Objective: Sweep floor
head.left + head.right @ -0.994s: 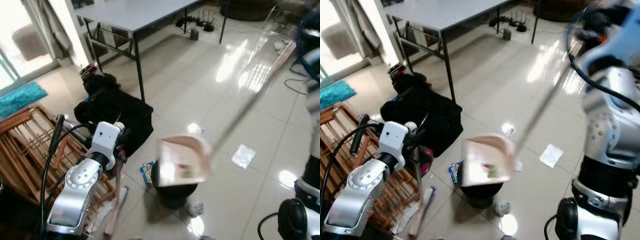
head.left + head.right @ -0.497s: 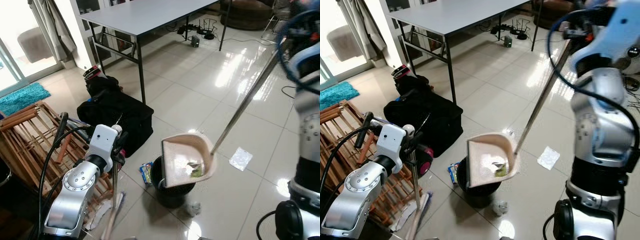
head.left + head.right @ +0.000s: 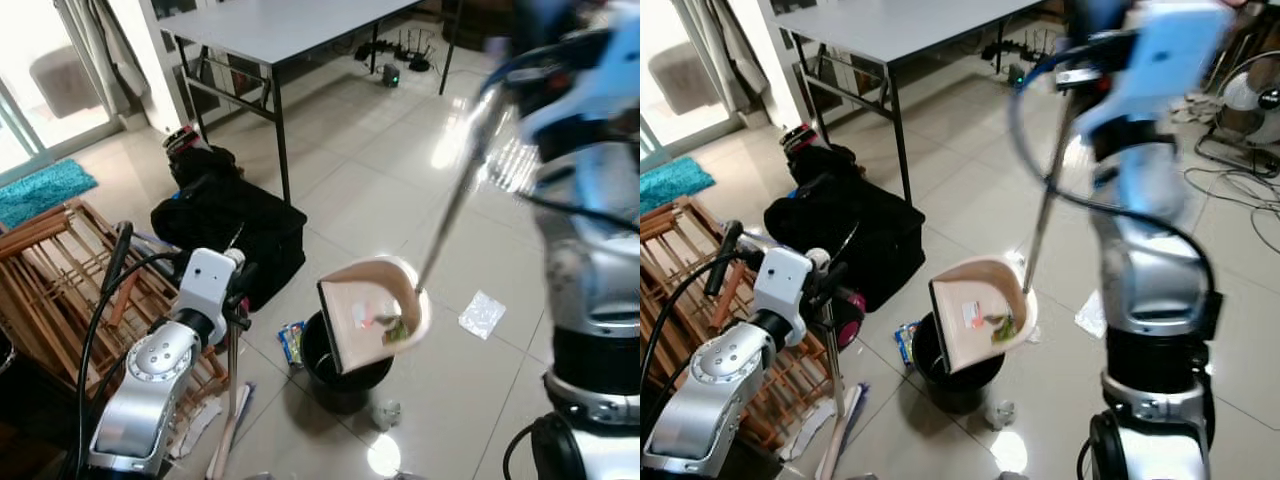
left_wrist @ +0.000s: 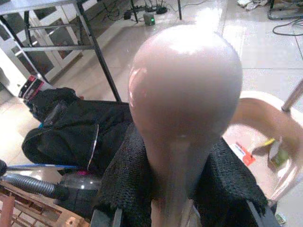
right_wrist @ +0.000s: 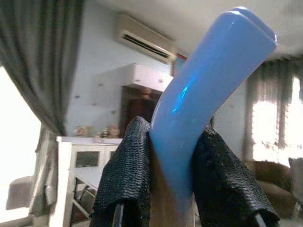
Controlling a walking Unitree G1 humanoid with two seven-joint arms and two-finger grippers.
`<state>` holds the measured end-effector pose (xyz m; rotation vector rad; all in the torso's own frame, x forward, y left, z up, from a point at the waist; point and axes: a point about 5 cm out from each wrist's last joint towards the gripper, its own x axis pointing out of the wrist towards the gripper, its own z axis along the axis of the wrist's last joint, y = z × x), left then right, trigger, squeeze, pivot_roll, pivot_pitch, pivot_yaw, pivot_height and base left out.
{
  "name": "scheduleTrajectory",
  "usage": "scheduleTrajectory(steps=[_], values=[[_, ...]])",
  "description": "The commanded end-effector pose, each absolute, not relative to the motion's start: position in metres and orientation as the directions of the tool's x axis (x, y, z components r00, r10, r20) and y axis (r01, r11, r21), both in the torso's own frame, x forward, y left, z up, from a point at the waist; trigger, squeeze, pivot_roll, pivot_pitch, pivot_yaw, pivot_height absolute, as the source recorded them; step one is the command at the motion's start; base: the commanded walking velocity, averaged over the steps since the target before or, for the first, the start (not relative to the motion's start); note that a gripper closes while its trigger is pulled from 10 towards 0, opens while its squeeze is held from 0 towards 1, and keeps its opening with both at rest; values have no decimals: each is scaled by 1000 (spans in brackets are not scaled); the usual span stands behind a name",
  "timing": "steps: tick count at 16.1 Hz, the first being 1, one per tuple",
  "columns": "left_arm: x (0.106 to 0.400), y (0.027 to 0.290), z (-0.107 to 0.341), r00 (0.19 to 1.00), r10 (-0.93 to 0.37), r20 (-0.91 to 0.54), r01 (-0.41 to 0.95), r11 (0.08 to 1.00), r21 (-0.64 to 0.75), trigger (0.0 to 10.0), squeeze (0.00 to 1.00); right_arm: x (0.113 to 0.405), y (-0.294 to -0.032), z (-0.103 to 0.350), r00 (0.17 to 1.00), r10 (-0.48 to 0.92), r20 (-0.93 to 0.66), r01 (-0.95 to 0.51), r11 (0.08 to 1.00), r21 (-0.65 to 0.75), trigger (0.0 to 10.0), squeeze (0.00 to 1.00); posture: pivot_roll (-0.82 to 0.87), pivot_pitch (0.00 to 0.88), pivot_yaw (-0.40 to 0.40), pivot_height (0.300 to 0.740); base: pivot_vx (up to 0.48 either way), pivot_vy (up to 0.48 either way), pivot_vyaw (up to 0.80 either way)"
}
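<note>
I am holding a pale beige dustpan (image 3: pixel 375 310) on a silver pole, its scoop showing red and green scraps, over a black bin (image 3: pixel 340 372) on glossy cream tiles. My right gripper (image 5: pixel 173 156), in black woven pads, is squeezing a bright blue handle (image 5: pixel 208 80). My left gripper (image 4: pixel 173 189) is clasping a pinkish broom knob (image 4: pixel 184 90). A black bag (image 3: pixel 225 225) is lying beside a grey table (image 3: pixel 270 25); a turquoise rug (image 3: pixel 45 190) is showing beyond.

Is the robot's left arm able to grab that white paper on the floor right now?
Probably not. The left gripper is shut on the broom, and the paper lies across on the robot's right, beyond the bin and dustpan.
</note>
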<state>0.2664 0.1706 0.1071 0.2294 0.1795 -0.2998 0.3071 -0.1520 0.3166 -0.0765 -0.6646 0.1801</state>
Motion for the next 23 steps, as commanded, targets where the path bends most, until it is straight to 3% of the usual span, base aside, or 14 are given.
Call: scheduleTrajectory(steps=[1, 9, 16, 20, 23], values=[[269, 172, 114, 949, -259, -178, 296, 929, 223, 10000, 0, 297, -143, 324, 708, 231, 668, -159, 973, -168, 10000, 0, -42, 46, 43, 740, 0, 0, 0], [271, 172, 114, 949, -260, -175, 297, 927, 230, 10000, 0, 273, -89, 301, 523, 591, 614, -256, 796, -549, 10000, 0, -44, 44, 42, 740, 0, 0, 0], [271, 174, 115, 952, -256, -168, 292, 926, 239, 10000, 0, 266, -66, 290, 444, 598, 667, -272, 799, -536, 10000, 0, -30, 25, 35, 740, 0, 0, 0], [271, 174, 115, 953, -255, -163, 290, 926, 242, 10000, 0, 258, -46, 279, 389, 668, 635, -345, 744, -572, 10000, 0, -28, 19, 33, 740, 0, 0, 0], [270, 174, 115, 953, -256, -161, 290, 926, 242, 10000, 0, 259, -44, 273, 395, 698, 598, -298, 713, -635, 10000, 0, -28, 18, 33, 740, 0, 0, 0]])
